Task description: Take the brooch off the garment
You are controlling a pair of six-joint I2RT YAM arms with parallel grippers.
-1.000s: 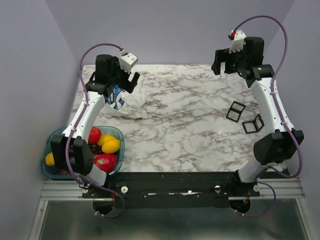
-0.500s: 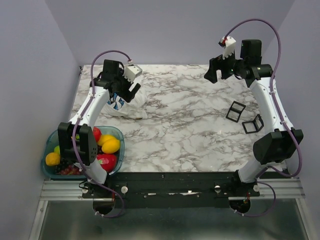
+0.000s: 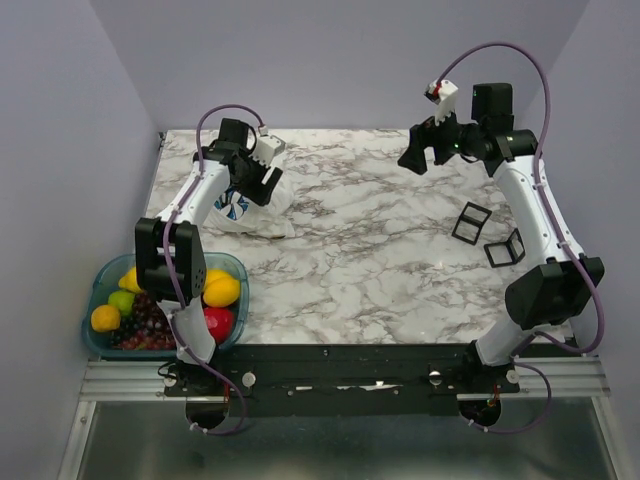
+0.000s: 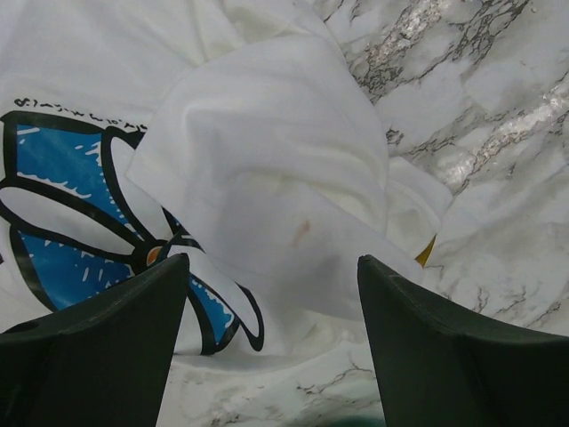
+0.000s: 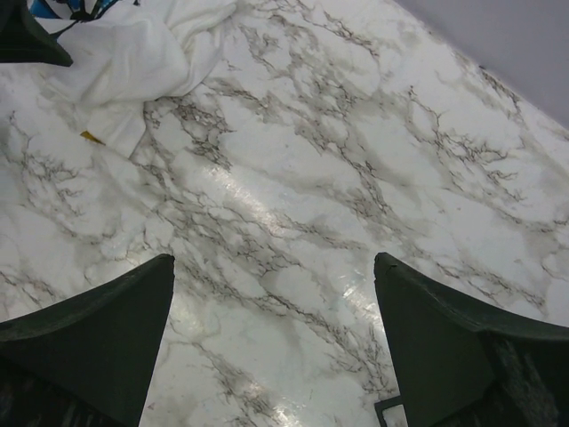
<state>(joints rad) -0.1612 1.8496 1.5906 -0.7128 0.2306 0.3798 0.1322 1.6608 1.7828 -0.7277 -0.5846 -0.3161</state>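
Bunched garment (image 3: 268,215), perhaps elongated near-far (brooch (image 4: 149,253) face-up)

Open marble table (image 3: 380,260) mid-field; crumpled garment (image 3: 275,215) far-left, black frames (image 3: 505,248) right, fruit bowl (image 3: 240,270) near-left corner.

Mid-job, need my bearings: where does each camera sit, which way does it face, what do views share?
Top external: above and behind the robot, looking down on the table; left arm and right arm show.
Left wrist: looks down past the open left gripper at the garment.
Right wrist: looks down past the open right gripper at bare marble, garment in its upper left.
Shared: all three show the garment.
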